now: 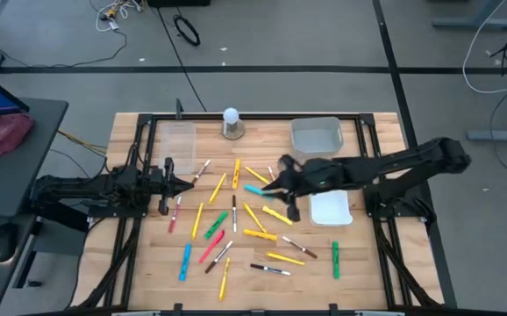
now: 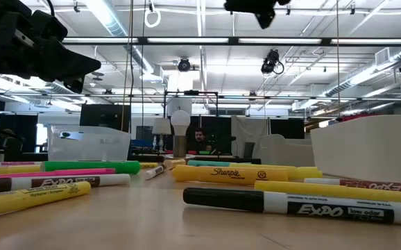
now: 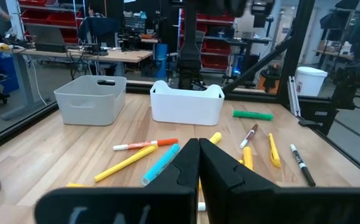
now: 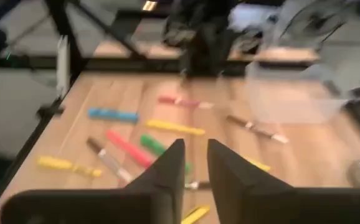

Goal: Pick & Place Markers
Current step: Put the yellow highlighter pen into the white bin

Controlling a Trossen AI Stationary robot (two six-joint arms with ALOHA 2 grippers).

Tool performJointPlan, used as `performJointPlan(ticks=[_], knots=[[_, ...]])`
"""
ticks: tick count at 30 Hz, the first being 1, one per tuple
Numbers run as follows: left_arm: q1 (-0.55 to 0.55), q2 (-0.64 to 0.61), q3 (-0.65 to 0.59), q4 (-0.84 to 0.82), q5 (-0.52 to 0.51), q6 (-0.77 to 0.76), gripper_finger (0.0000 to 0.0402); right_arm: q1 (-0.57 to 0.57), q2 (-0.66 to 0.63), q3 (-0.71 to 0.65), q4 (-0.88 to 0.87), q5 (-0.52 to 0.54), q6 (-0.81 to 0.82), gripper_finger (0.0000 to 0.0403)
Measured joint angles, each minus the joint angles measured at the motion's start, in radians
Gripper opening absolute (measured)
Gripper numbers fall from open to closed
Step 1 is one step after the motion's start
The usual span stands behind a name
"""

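Observation:
Many capped markers [image 1: 236, 219] lie flat and scattered across the middle of the wooden table: mostly yellow, with green, pink, blue and dark ones. In the low view a yellow marker [image 2: 232, 173] and a black-and-white one [image 2: 291, 201] lie nearest. My left gripper [image 1: 186, 183] [image 3: 198, 155] is shut and empty, raised over the left part of the scatter. My right gripper [image 1: 268, 185] [image 4: 195, 158] hovers above a teal marker [image 1: 253, 189], its fingers a narrow gap apart with nothing between them.
A grey bin [image 1: 317, 134] stands at the far right, a white bin [image 1: 331, 208] nearer on the right, a clear bin [image 1: 181, 139] at the far left. A white round-topped knob [image 1: 231, 123] sits on a grey base at the far edge. A black frame rims the table.

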State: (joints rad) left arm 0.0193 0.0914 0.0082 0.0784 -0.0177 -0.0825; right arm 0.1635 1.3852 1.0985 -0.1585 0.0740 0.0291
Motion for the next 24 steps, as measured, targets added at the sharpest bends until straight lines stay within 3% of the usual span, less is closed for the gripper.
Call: performJointPlan(ticks=[3, 9, 15, 24], knots=[[0.0, 0.0, 0.0, 0.001, 0.0, -0.026, 0.0014, 0.016, 0.094, 0.11, -0.102, -0.075, 0.024, 0.0124], [0.0, 0.0, 0.0, 0.006, 0.0, -0.116, 0.0014, 0.023, 0.269, 0.246, -0.106, -0.249, 0.172, 0.0204], [0.0, 0.0, 0.0, 0.006, -0.02, -0.117, 0.0014, 0.038, 0.435, 0.412, -0.361, -0.19, 0.199, 0.0238], [0.0, 0.0, 0.0, 0.005, -0.034, -0.12, 0.0014, 0.037, 0.609, 0.528, -0.602, -0.156, 0.249, 0.024]])
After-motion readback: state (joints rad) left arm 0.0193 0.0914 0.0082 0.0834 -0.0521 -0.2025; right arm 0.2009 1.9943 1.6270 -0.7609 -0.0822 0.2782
